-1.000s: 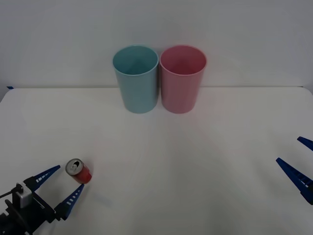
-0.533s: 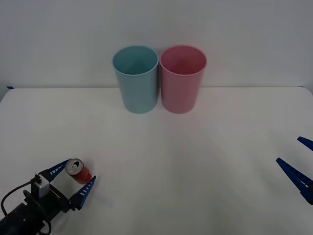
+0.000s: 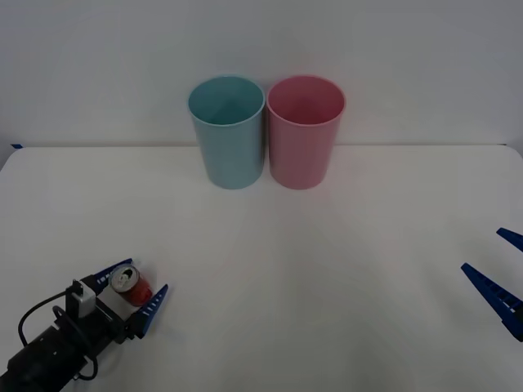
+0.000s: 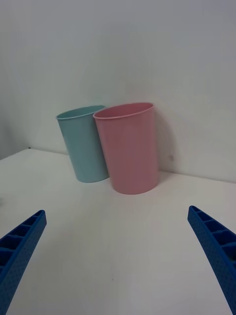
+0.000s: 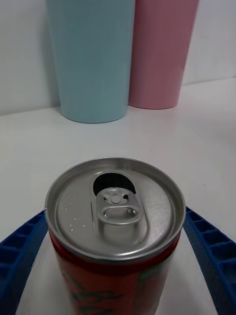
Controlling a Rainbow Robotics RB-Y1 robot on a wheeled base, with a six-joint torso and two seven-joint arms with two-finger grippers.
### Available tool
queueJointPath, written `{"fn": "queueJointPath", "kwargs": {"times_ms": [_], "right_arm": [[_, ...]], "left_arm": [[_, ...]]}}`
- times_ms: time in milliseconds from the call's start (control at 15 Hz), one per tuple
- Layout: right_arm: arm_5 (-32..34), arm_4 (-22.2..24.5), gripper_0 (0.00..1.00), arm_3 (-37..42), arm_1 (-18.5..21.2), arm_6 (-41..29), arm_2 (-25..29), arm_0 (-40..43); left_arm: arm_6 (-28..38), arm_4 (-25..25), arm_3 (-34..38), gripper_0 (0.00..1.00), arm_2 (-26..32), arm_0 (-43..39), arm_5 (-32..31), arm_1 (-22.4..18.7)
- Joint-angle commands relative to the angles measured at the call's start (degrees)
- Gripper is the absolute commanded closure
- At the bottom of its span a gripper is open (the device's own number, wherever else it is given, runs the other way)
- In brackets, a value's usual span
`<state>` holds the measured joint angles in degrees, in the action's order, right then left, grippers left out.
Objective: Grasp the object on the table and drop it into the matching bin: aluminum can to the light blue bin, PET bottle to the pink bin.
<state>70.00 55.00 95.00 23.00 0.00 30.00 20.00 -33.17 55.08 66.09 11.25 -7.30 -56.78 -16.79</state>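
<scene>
The small red aluminum can [image 3: 132, 284] [image 5: 115, 221] stands upright on the white table [image 3: 327, 269] at the near left, silver top and pull-tab up. My left gripper [image 3: 140, 282] [image 5: 115, 275] is open with one blue finger on each side of the can, which sits deep between them. The light blue bin [image 3: 228, 135] [image 5: 91, 59] stands at the back centre with the pink bin [image 3: 305, 135] [image 5: 160, 54] touching its right side. My right gripper [image 3: 482, 249] [image 4: 116, 211] hangs open at the right edge, holding nothing.
Both bins stand close to the white back wall, seen also from the right wrist as the light blue bin [image 4: 83, 145] and the pink bin [image 4: 130, 147]. A wide stretch of bare table lies between the can and the bins.
My left gripper has slid forward and to the right along the table, so the can now sits between its fingers. The can and the right arm have stayed put.
</scene>
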Motion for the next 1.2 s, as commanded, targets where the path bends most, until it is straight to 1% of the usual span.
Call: {"fn": "queueJointPath", "kwargs": {"times_ms": [67, 533, 733, 867, 933, 1067, 1200], "right_arm": [[0.0, 0.0, 0.0, 0.0, 0.0, 0.0, 0.0, 0.0], [0.0, 0.0, 0.0, 0.0, 0.0, 0.0, 0.0, 0.0], [0.0, 0.0, 0.0, 0.0, 0.0, 0.0, 0.0, 0.0], [0.0, 0.0, 0.0, 0.0, 0.0, 0.0, 0.0, 0.0], [0.0, 0.0, 0.0, 0.0, 0.0, 0.0, 0.0, 0.0], [0.0, 0.0, 0.0, 0.0, 0.0, 0.0, 0.0, 0.0], [0.0, 0.0, 0.0, 0.0, 0.0, 0.0, 0.0, 0.0]], "left_arm": [[-0.06, -0.15, 0.0, 1.0, 0.0, 0.18, 0.0, 0.0], [0.47, -0.24, 0.0, 1.0, 0.79, 0.09, 0.0, -0.18], [0.91, -1.29, 0.18, 1.0, 1.23, -0.08, -0.7, -1.5], [1.88, -2.44, 2.02, 1.0, 1.23, -0.96, -0.61, -2.81], [2.85, -2.79, 3.17, 1.0, 1.23, -1.58, -0.61, -3.25], [7.5, -3.05, 7.74, 1.0, 1.49, -3.34, -0.61, -4.4], [12.07, -3.14, 12.31, 1.0, 2.99, -5.18, -0.61, -4.92]]}}
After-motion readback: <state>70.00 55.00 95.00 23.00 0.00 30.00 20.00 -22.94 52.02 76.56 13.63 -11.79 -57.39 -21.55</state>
